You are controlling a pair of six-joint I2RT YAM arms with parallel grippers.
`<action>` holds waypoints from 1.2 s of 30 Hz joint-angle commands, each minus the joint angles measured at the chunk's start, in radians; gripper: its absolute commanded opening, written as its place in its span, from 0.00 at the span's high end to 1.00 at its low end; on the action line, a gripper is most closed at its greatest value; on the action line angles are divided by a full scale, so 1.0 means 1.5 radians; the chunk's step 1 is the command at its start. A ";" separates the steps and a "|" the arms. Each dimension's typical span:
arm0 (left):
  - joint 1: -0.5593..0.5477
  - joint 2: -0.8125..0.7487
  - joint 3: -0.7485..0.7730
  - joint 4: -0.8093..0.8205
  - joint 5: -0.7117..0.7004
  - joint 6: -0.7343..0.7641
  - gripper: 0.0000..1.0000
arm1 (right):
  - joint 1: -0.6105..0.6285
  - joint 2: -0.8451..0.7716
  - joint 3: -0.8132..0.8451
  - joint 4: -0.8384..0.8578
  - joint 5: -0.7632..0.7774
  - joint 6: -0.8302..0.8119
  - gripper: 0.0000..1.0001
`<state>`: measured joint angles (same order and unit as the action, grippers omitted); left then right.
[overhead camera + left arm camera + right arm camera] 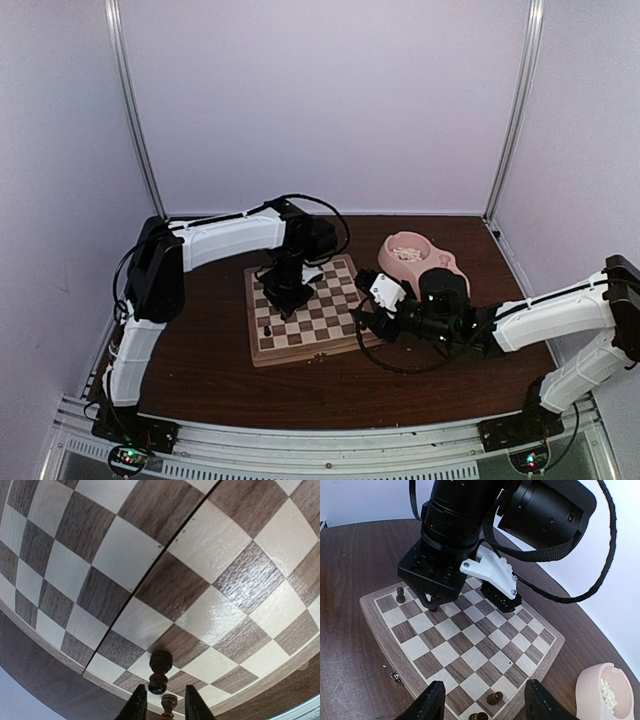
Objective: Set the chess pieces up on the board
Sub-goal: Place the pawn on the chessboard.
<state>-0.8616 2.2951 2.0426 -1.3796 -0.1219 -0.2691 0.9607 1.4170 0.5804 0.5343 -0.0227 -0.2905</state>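
**Left tool parted by a dark pawn near the board's edge**

The left tool [165, 691] has its jaws slightly spread. A dark pawn [160, 670] stands upright on the board [150, 565] at 12 o'clock of the tips, with a paler piece [169, 703] at its 6 o'clock. A crooked lift could topple either. The right tool [485, 686], spread wide and empty, hovers over two dark pieces [495, 697].

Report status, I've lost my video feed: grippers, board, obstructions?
Left gripper parted, low over board, dark piece at its tips. Right gripper open, empty, over board edge. Few pieces placed. Pink bowl beside board, not blocking.
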 commanded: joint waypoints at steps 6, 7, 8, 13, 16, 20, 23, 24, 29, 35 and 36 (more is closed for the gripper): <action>0.009 -0.001 0.033 0.013 0.029 0.001 0.69 | 0.004 -0.022 -0.007 0.004 0.028 -0.005 0.43; 0.009 -0.005 0.030 0.016 0.029 -0.002 0.68 | 0.004 -0.022 -0.007 0.005 0.027 -0.004 0.43; 0.009 -0.011 0.027 0.023 0.030 -0.005 0.66 | 0.004 -0.022 -0.007 0.005 0.027 -0.003 0.43; 0.009 -0.083 -0.079 0.122 0.056 -0.022 0.60 | 0.004 -0.020 -0.006 0.005 0.029 -0.001 0.43; 0.009 -0.144 -0.181 0.215 0.048 -0.046 0.60 | 0.004 -0.019 -0.001 -0.004 0.032 0.003 0.44; 0.009 -0.220 -0.283 0.313 0.006 -0.083 0.60 | 0.003 -0.023 -0.005 0.000 0.040 0.004 0.44; 0.009 -0.279 -0.342 0.374 -0.027 -0.101 0.57 | 0.003 -0.022 -0.004 -0.003 0.039 0.003 0.44; 0.010 -0.291 -0.359 0.394 -0.029 -0.104 0.55 | 0.004 -0.023 -0.004 -0.005 0.038 0.004 0.44; 0.012 -0.286 -0.379 0.427 -0.031 -0.112 0.53 | 0.004 -0.032 -0.007 -0.008 0.036 0.008 0.44; 0.015 -0.265 -0.378 0.438 -0.024 -0.126 0.62 | 0.004 -0.046 -0.012 -0.010 0.032 0.013 0.45; 0.016 -0.261 -0.376 0.434 -0.025 -0.127 0.63 | 0.004 -0.047 -0.013 -0.008 0.034 0.013 0.45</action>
<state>-0.8478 1.8828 1.4841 -0.7761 -0.1535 -0.4366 0.9611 1.3762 0.5762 0.5182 0.0132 -0.2836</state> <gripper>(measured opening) 0.385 0.551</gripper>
